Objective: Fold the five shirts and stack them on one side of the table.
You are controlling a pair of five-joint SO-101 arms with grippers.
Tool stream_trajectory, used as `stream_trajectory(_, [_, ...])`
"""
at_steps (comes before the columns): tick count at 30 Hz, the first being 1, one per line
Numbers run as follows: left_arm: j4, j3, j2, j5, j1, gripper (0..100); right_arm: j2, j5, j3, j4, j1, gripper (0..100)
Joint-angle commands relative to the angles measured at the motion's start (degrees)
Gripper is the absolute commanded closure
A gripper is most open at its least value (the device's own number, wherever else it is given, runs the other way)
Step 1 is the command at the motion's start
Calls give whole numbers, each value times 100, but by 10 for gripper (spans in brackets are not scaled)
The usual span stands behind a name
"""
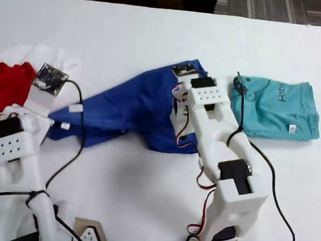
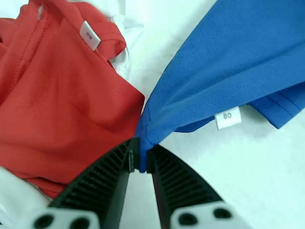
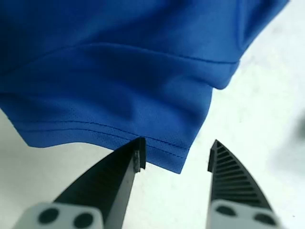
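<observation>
The blue shirt [image 1: 133,110] lies rumpled across the middle of the surface [image 1: 155,37], the left jaws pinched shut on one corner, apparently to hold that end taut beside the red shirt [image 1: 6,85] at the left edge. The right jaws stand wide open astride its opposite hem, gripping nothing, seemingly poised to pinch it for spreading; the folded teal shirt [image 1: 274,109] near the right edge likely starts the stack.

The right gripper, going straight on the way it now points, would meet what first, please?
Most likely the blue shirt: its hemmed edge lies ahead of the open right gripper, though depth is unclear.
</observation>
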Motion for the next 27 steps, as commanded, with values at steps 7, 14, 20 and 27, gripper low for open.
stream_trajectory(7, [-70, -31, -141, 35, -53, 973, 725, -44, -35, -259, 127, 783])
stream_trajectory(14, [-70, -31, -141, 35, -53, 973, 884, -44, -53, -338, 127, 803])
stream_trajectory(20, [-70, -31, -123, 35, -26, 973, 787, -44, -62, -321, 171, 975])
stream_trajectory(27, [-53, -31, -123, 35, -26, 973, -57, 9, -35, -338, 171, 978])
